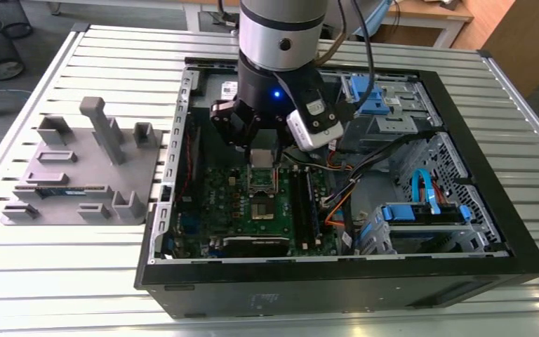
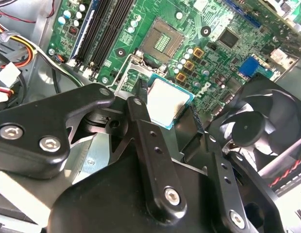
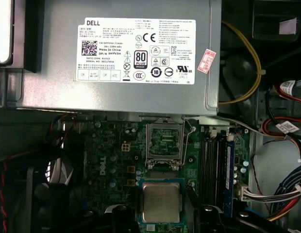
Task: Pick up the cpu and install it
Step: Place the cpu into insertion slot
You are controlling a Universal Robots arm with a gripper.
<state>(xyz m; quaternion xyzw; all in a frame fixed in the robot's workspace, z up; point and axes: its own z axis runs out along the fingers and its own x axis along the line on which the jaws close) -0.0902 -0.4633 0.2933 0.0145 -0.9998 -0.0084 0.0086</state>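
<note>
You have the open black computer case (image 1: 344, 291) lying on the slatted metal table (image 1: 64, 281). The silver-and-black arm (image 1: 282, 35) drops straight down into it, wrist aimed at the green motherboard (image 1: 227, 189). The pick-up looks done, but the install does not. The metal-framed socket (image 3: 164, 143), near the board's edge by the grey power supply box (image 3: 53, 58), lies open and empty. The black gripper (image 2: 166, 103) has its jaws closed on two opposite edges of the cpu (image 3: 161, 201), a small flat square chip with a shiny silver top. It holds the chip above the board, just beside the socket.

Cpu (image 2: 166, 101) top matt silver metal, mobo (image 2: 223, 53) glossy grn.
</note>
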